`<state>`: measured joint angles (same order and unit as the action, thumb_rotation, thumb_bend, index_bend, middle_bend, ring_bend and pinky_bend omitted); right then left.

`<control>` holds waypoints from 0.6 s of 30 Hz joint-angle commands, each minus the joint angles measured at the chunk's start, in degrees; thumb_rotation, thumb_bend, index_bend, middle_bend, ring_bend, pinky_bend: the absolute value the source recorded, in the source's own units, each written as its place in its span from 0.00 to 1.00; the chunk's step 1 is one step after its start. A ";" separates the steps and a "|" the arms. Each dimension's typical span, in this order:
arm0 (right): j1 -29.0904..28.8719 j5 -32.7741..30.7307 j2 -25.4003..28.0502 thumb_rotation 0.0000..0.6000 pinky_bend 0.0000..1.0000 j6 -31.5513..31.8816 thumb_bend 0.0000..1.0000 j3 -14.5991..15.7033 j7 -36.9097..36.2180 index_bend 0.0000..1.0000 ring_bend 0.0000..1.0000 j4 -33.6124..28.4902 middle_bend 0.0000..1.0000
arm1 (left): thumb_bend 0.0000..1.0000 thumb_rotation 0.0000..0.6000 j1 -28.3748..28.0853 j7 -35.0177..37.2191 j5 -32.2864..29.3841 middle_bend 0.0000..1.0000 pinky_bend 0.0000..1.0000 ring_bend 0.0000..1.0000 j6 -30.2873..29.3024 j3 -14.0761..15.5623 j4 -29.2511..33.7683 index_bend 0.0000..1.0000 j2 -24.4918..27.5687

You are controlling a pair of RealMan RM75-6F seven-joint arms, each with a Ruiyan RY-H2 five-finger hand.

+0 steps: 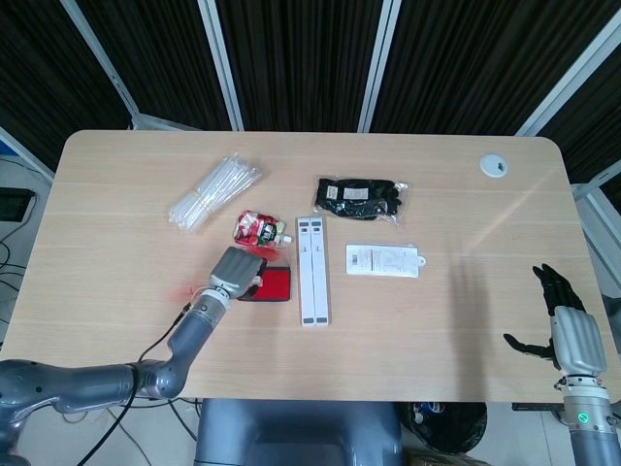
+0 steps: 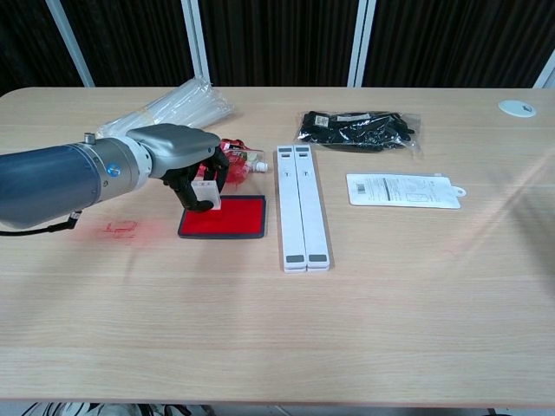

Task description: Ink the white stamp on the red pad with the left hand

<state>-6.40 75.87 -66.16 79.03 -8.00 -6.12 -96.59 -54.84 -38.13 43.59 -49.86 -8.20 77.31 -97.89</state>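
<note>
left hand (image 2: 184, 160) pinching white stamp (image 2: 206, 194) over left edge of red pad (image 2: 223, 217). small, stiff, probably light; best held by its sides. right hand (image 1: 568, 328) spread, holding nothing.

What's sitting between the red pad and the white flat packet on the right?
The long white double strip lies between the red pad and the packet, clearest in the chest view.

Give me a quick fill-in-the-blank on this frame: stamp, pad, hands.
1. The white stamp is held by the ____ hand.
2. The ink pad beneath it is ____ in colour.
3. The right hand, near the table's edge, holds ____.
4. Right of the pad lies a long white ____-piece folded stand.

Missing: left; red; nothing; two
</note>
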 commanded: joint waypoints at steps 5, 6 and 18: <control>-0.01 -0.05 0.02 1.00 0.16 -0.04 0.07 0.00 0.07 0.00 0.00 0.00 0.00 | 0.55 1.00 -0.51 -0.73 -0.94 0.75 0.64 0.58 0.25 0.27 -0.71 0.73 -0.61; -0.01 -0.06 0.02 1.00 0.16 -0.04 0.07 0.00 0.08 0.00 0.00 0.01 0.00 | 0.55 1.00 -0.56 -0.85 -1.09 0.75 0.64 0.58 0.28 0.34 -0.88 0.73 -0.73; -0.03 -0.11 0.07 1.00 0.16 -0.18 0.07 0.05 0.13 0.00 0.00 -0.01 0.00 | 0.55 1.00 -1.27 -1.97 -2.37 0.75 0.65 0.58 0.66 0.92 -3.00 0.73 -2.21</control>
<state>-6.44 75.76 -66.10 78.85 -7.95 -5.99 -96.60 -56.08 -40.07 41.25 -49.22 -7.31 74.33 -100.07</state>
